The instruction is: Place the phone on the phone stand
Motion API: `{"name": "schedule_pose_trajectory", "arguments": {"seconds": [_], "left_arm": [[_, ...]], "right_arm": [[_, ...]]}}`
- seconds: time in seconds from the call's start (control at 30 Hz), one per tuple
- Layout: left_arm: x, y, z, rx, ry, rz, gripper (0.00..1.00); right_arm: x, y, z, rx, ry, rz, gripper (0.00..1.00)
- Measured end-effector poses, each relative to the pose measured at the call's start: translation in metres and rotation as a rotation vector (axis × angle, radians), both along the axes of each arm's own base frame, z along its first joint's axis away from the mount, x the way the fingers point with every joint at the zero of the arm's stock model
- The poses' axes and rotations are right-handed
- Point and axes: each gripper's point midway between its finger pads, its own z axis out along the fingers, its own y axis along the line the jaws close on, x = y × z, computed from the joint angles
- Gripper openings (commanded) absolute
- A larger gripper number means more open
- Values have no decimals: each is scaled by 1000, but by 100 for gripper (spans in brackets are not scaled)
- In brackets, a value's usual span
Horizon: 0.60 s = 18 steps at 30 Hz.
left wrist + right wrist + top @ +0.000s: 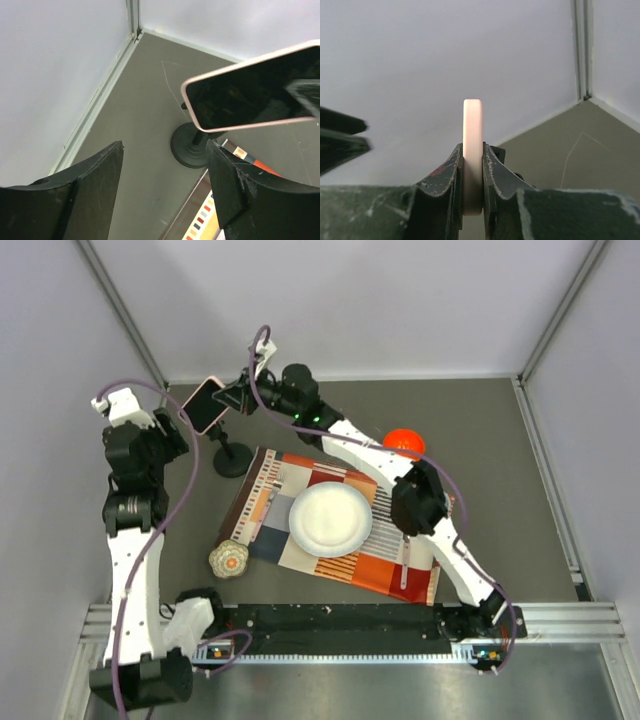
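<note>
The phone (205,405) shows its black screen in the top view, held in the air up and left of the phone stand (232,458). My right gripper (230,400) is shut on the phone's right end. In the right wrist view the phone (472,125) stands edge-on, pinched in my right gripper (472,150). In the left wrist view the phone's black screen (250,95) hangs above the black stand (192,147) with its round base. My left gripper (165,145) is open and empty, just left of and below the phone; it also shows in the top view (178,432).
A striped placemat (265,505) lies right of the stand, with a white plate (330,518) and cutlery on it. An orange-red bowl (404,440) sits behind the right arm. A small patterned round object (228,559) lies at the mat's near left corner. The enclosure walls are close on the left.
</note>
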Motion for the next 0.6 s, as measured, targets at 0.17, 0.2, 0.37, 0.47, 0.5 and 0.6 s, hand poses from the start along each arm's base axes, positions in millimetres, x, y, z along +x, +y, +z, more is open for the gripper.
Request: {"name": "schedule_pose_trajectory", "arguments": {"seconds": [0.17,0.2,0.37,0.47,0.5,0.6], "left_arm": [[36,18,-34,-72,118,-41,75],[44,21,-44,-91,148,-56,73],[82,16,-83,-110,285,-227,65],[97,13,-99,-62,328,-321,63],[98,12,-104,-40,339,-347,63],[102,11,-109,39,330,-408,58]], "right_arm": [[4,-50,39,-26,28,-32,0],[8,-66,52,-12,33,-35,0],[28,-147,110,86,28,-43,0],[37,-190,114,98,25,-75,0],[36,-198,110,89,30,-77,0],[23,-203,92,56,55,-48,0]]}}
